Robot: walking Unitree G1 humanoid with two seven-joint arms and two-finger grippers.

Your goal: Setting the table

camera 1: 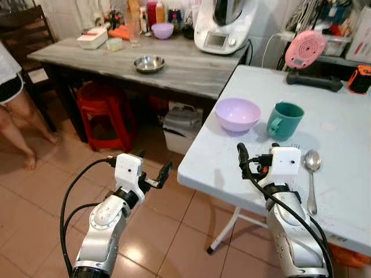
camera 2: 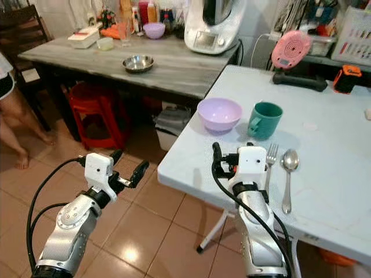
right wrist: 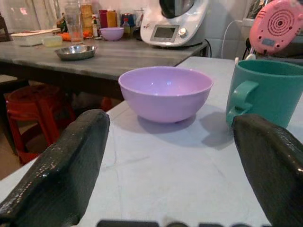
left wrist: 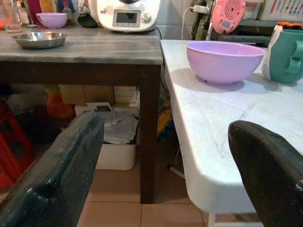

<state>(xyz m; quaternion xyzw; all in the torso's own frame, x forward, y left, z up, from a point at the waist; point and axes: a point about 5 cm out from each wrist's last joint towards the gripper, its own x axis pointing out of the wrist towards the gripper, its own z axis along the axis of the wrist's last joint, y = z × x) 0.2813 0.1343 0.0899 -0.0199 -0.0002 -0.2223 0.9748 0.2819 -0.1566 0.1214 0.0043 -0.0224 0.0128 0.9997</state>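
Observation:
A lilac bowl (camera 1: 237, 114) and a teal mug (camera 1: 284, 120) stand side by side on the white table (camera 1: 342, 124). Nearer to me a fork (camera 2: 271, 159) and a spoon (camera 1: 312, 174) lie parallel on it. My right gripper (right wrist: 165, 179) is open just above the tabletop, near the table's front left corner, pointing at the bowl and mug, with the fork right beside its wrist. My left gripper (camera 1: 153, 165) is open and holds nothing; it hangs over the tiled floor, left of the table's edge, at about tabletop height.
A wooden side table (camera 1: 191, 72) behind carries a steel bowl (camera 1: 149, 63), a white kitchen machine (camera 1: 223, 26) and bottles. Under it are a red stool (camera 1: 104, 113) and a white box (camera 1: 182, 127). A person's legs (camera 1: 14, 116) stand at far left.

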